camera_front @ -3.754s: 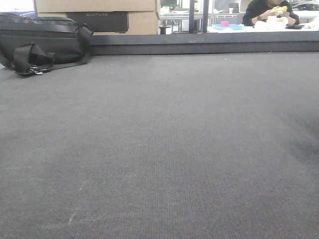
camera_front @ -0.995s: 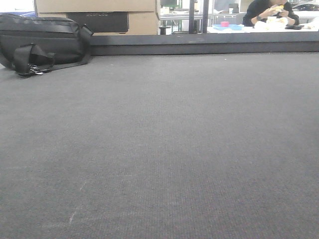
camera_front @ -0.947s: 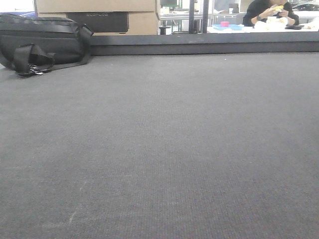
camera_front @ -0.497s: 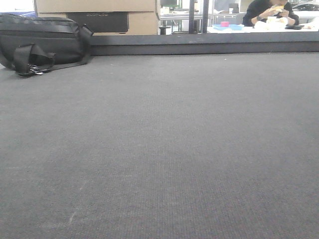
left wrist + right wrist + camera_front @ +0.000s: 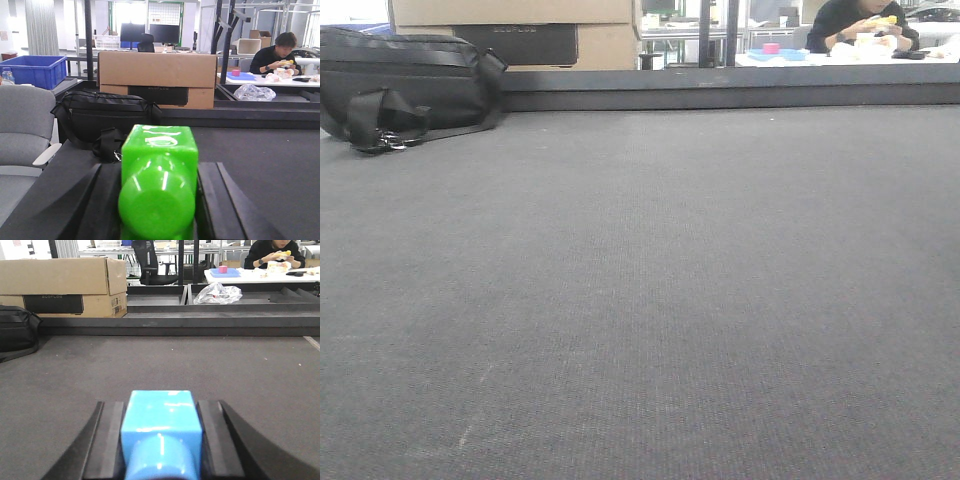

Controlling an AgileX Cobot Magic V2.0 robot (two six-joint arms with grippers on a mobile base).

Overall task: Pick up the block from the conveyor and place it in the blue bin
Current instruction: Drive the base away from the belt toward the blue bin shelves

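Observation:
In the left wrist view my left gripper [image 5: 158,175] is shut on a glossy green block [image 5: 159,150], held between the black fingers [image 5: 102,200] above the dark grey conveyor belt [image 5: 260,160]. The blue bin [image 5: 32,70] stands far back on the left. In the right wrist view my right gripper [image 5: 161,415] is shut on a light blue block [image 5: 161,410], held low over the belt [image 5: 160,360]. The front view shows only bare belt [image 5: 640,280], with no gripper or block.
A black bag [image 5: 400,85] lies at the belt's far left, with a cardboard box [image 5: 510,30] behind it. A dark rail [image 5: 740,88] borders the far edge. A grey chair [image 5: 22,130] stands left of the belt. A person [image 5: 277,52] sits at a far table.
Nothing on the belt has changed in the front view. Only the seated person's hands in the background have shifted.

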